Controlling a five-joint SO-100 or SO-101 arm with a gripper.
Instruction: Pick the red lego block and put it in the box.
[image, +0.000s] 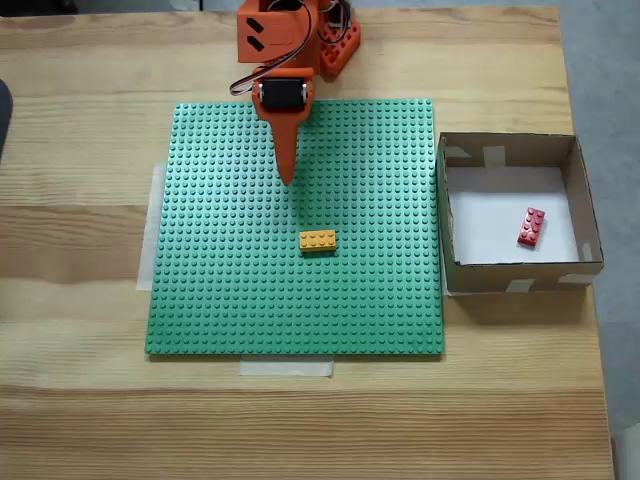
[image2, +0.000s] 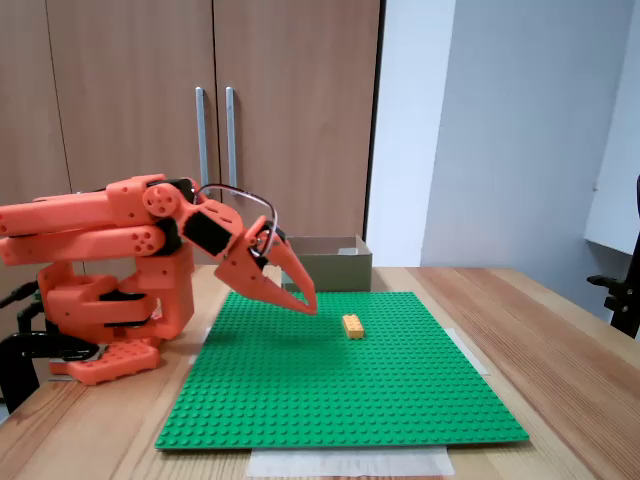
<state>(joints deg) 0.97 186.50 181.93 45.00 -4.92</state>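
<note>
The red lego block (image: 531, 227) lies inside the box (image: 580, 170), on its white bottom toward the right side, tilted a little. In the low fixed view the box (image2: 330, 265) stands behind the arm, its inside hidden. My orange gripper (image: 288, 178) hangs over the upper middle of the green baseplate (image: 230, 290), well left of the box. Its fingers are together and hold nothing; in the low fixed view the gripper (image2: 308, 305) points down at the baseplate (image2: 340, 390) with its tip just above the studs.
A yellow-orange brick (image: 317, 240) sits on the baseplate a short way below the gripper tip, also seen as the small brick (image2: 353, 326) right of the tip. The arm base (image2: 110, 320) stands at the table's far edge. Wooden table (image: 80, 400) surrounds the plate.
</note>
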